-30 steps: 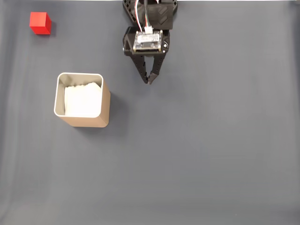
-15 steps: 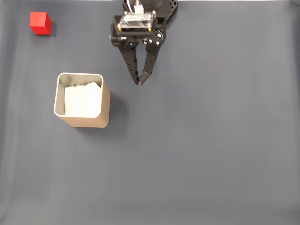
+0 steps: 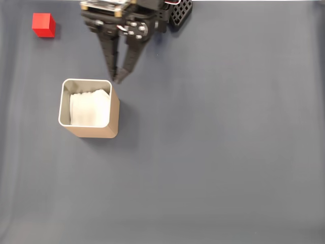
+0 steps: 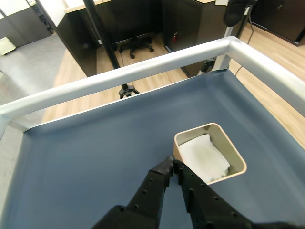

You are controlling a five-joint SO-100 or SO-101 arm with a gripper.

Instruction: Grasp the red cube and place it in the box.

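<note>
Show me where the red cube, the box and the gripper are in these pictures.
red cube (image 3: 42, 25): fixed view, centre of its top face.
box (image 3: 113, 118): fixed view, tan outer wall on its right side.
gripper (image 3: 118, 79): fixed view, between the closed fingertips beside the box's upper right corner.

A dark blue-grey mat (image 3: 228, 152) covers the table; in the wrist view, a silver rail (image 4: 143, 69) edges it, an office chair (image 4: 136, 45) beyond.

The red cube (image 3: 43, 25) is plain bright red. The box (image 3: 89, 130) is tan outside, with a pale grey rim and white lining. The surface (image 3: 218, 152) is flat slate blue. The gripper (image 3: 117, 79) is black throughout.
</note>
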